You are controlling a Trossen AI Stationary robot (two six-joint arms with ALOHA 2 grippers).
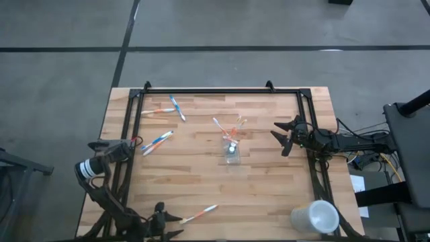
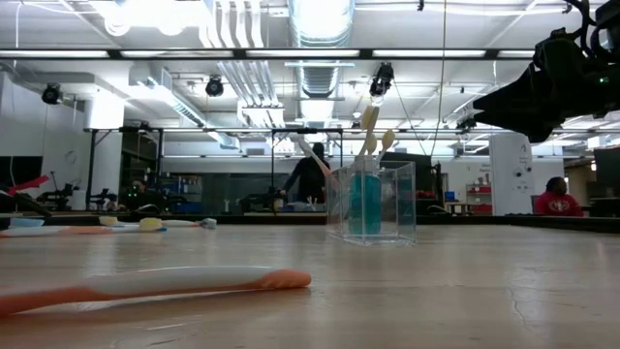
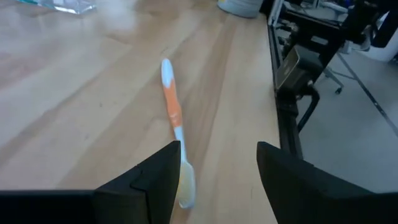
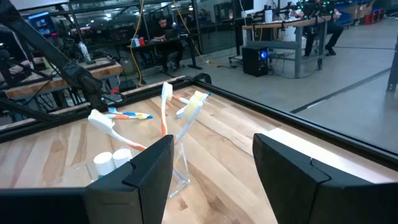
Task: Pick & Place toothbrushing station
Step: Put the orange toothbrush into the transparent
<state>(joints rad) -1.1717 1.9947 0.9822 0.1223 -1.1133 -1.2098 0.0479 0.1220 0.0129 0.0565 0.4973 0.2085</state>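
Standing mid-table, the clear cup [image 1: 232, 152] holds three toothbrushes [image 4: 165, 106] and a blue tube [image 2: 365, 204]; both pincers gape empty.

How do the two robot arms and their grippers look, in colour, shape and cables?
Both arms are dark and jointed. The left arm has a white band. The right arm trails cables. The left gripper and right gripper each have two flat, angular black fingers.

Orange toothbrush [image 2: 145, 284] cropped at edge
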